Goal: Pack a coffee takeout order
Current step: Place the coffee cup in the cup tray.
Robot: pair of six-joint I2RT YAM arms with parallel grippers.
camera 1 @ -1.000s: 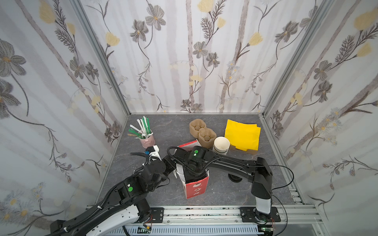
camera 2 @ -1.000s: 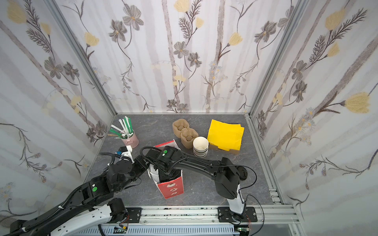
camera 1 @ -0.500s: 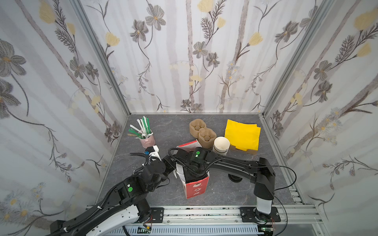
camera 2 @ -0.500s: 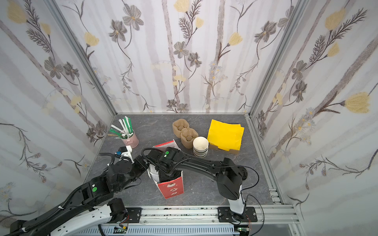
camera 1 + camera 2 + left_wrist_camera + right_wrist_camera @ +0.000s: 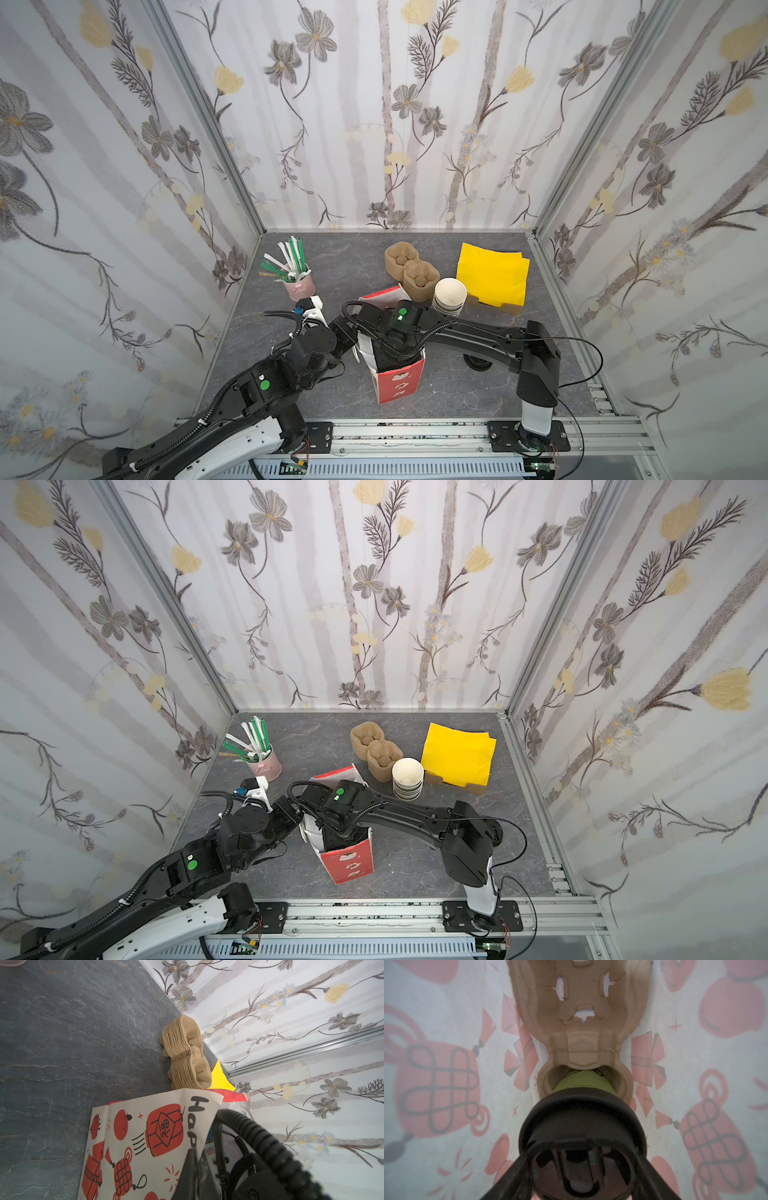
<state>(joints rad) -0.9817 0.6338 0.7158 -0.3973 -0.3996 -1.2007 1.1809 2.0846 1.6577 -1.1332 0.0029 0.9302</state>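
Cup [image 5: 581, 1082], green paper under a round black lid [image 5: 581, 1122], is down inside the paper bag [image 5: 399, 382]. The right tool [image 5: 582, 1147] grips it, with its fingers [image 5: 512, 1176] pressed against either side of the lid. From the right wrist, the cup's lower end enters the nearer well of a pulp carrier [image 5: 581, 1001] lying on the bag's floor. Whether it is fully seated there cannot be told.

The left tool [image 5: 351, 336] is closed on the bag's side rim, close beside the right arm's wrist. In the left wrist view the bag's printed white-and-red panel is pinched at the tool's dark finger. The bag stands upright on the desk [image 5: 353, 257] near the front rail, mouth up, and the right arm reaches down into it from above.

Behind the bag sits a stack of pulp carriers [image 5: 411, 270], and just beside that a stack of lidless cups [image 5: 449, 295] with white lining. Further to the right, yellow napkins [image 5: 492, 270] lie in a pile on a piece of cardboard [image 5: 511, 308] near the right wall. At the back left, well apart from the bag, a pink pot [image 5: 300, 287] holds green straws [image 5: 296, 253] together with white ones.
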